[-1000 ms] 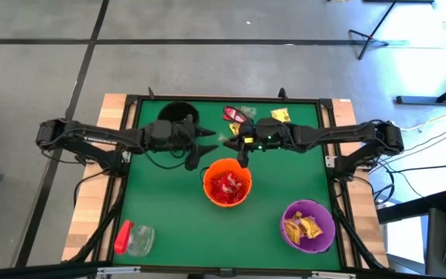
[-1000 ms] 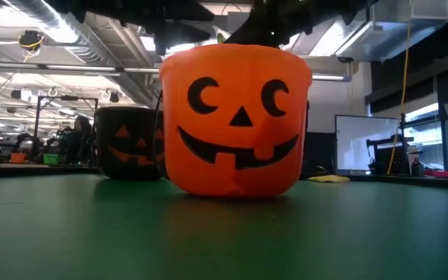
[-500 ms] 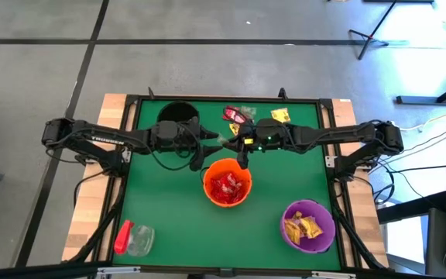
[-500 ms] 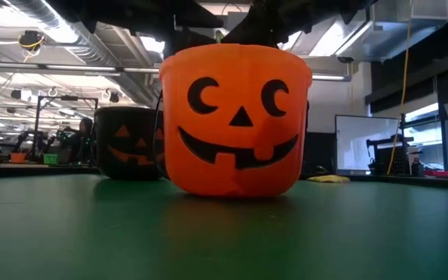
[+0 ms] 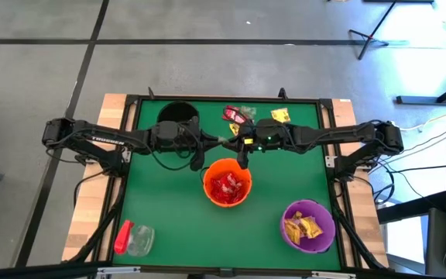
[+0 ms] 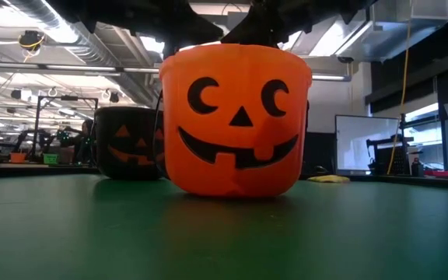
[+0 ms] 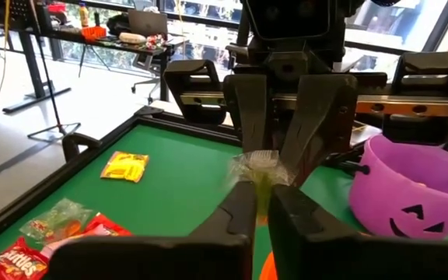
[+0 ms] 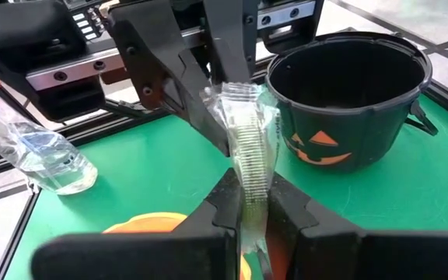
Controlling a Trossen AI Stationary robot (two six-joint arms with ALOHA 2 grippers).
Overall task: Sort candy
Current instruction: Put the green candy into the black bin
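Observation:
A greenish candy in a clear crinkly wrapper [image 8: 249, 132] hangs in the air between my two grippers, above the table just beyond the orange pumpkin bucket [image 5: 227, 184]. My left gripper [image 7: 261, 196] comes from the table's left and is shut on one end of it. My right gripper [image 8: 249, 185] comes from the right and is shut on the other end. In the high view the left gripper [image 5: 212, 142] and the right gripper [image 5: 230, 142] almost meet. Red candies lie in the orange bucket. My left gripper pinches the packet's end nearest it [image 7: 260, 180] between its two fingers, coming nearly level from the table's left. The packet is lifted clear of the table. My right gripper pinches the opposite end [image 8: 249, 173] between its two fingers, slanting slightly down from the table's right. The packet spans the short gap between the grippers.
A black bucket [image 5: 178, 115] stands at the far left, and a purple bucket [image 5: 309, 225] with yellow candies at the near right. Loose red [image 5: 235, 115], greenish [image 5: 247, 111] and yellow [image 5: 279, 115] candies lie by the far edge. A red-capped clear jar [image 5: 134, 238] lies near left.
My left gripper has gone a little toward the table's right, up to the right gripper, and has shut on the free end of the packet. The right gripper has kept still with the packet.

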